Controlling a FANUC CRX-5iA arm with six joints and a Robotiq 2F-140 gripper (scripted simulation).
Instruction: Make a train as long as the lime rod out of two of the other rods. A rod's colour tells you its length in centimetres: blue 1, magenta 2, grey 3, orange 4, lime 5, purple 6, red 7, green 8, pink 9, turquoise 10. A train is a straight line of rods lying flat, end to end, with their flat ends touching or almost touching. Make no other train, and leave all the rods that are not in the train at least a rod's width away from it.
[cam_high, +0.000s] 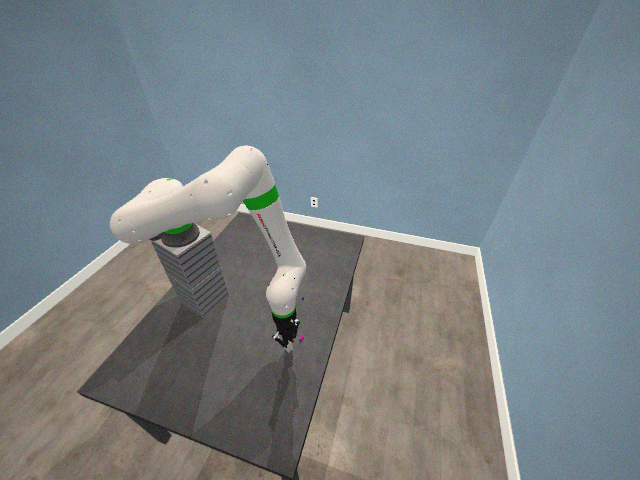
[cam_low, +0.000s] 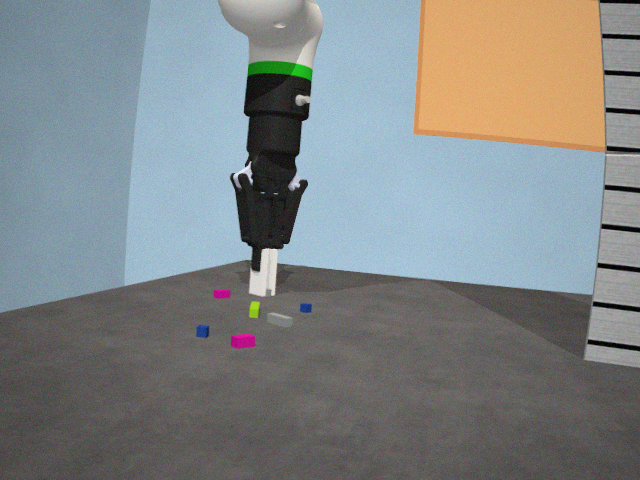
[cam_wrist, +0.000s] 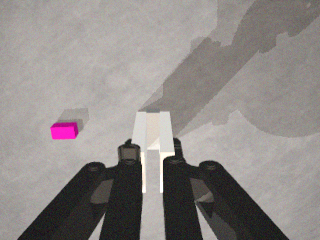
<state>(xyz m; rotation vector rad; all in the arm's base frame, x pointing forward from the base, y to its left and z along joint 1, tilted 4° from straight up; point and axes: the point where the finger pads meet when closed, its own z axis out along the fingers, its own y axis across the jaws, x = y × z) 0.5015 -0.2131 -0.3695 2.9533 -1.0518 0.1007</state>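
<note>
So the gripper (cam_high: 288, 348) (cam_low: 267, 293) (cam_wrist: 153, 127) was pinching a grey rod (cam_low: 268, 292) (cam_wrist: 153, 129). One magenta rod (cam_high: 301, 338) (cam_low: 221, 293) (cam_wrist: 64, 131) lay off beside it, not touching.

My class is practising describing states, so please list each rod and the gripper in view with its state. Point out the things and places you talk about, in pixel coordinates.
Gripper (cam_high: 288, 348) (cam_low: 263, 295) (cam_wrist: 153, 127): closed on a pale grey rod (cam_low: 268, 292) (cam_wrist: 153, 127)
Pale grey rod: between the fingertips
Other grey rod (cam_low: 279, 319): flat, loose
Lime rod (cam_low: 254, 309): flat, loose
Far magenta rod (cam_high: 301, 338) (cam_low: 221, 293) (cam_wrist: 64, 131): flat, loose
Near magenta rod (cam_low: 242, 341): flat, loose
Left blue rod (cam_high: 302, 298) (cam_low: 202, 331): loose
Right blue rod (cam_low: 305, 307): loose
</note>
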